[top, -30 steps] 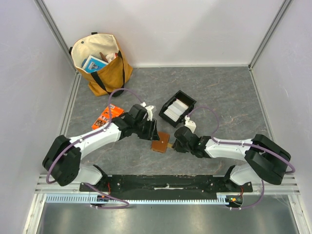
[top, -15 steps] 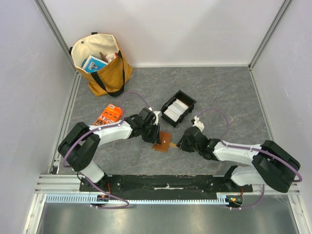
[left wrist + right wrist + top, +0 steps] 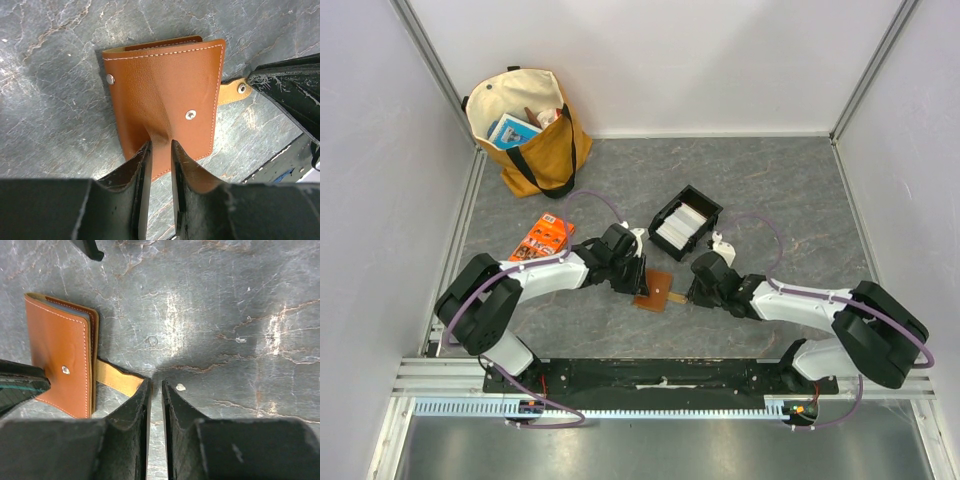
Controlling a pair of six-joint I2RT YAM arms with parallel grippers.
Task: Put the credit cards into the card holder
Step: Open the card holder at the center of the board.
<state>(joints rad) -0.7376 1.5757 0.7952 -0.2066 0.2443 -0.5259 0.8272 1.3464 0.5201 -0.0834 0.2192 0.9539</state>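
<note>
Pinching the smooth tan leather front of the card holder [image 3: 165,85] into a ridge, the left pincer [image 3: 159,145] is clamping it below the round metal snap [image 3: 190,114]. The holder is lying folded on the grey veined worktop [image 3: 780,190]. The right pincer [image 3: 155,385], fingers almost together, is touching the flat strap [image 3: 117,377] at its end; I cannot tell whether it is nipping it. White credit cards [image 3: 680,225] are sitting in a black tray [image 3: 665,212] just beyond, with an orange packet [image 3: 542,238] and a canvas tote [image 3: 535,140] lying farther left.

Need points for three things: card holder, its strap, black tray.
card holder [image 3: 165,85], left wrist view, middle of the leather front.
strap [image 3: 116,377], right wrist view, middle of its visible length.
black tray [image 3: 707,198], top external view, far right rim.
</note>
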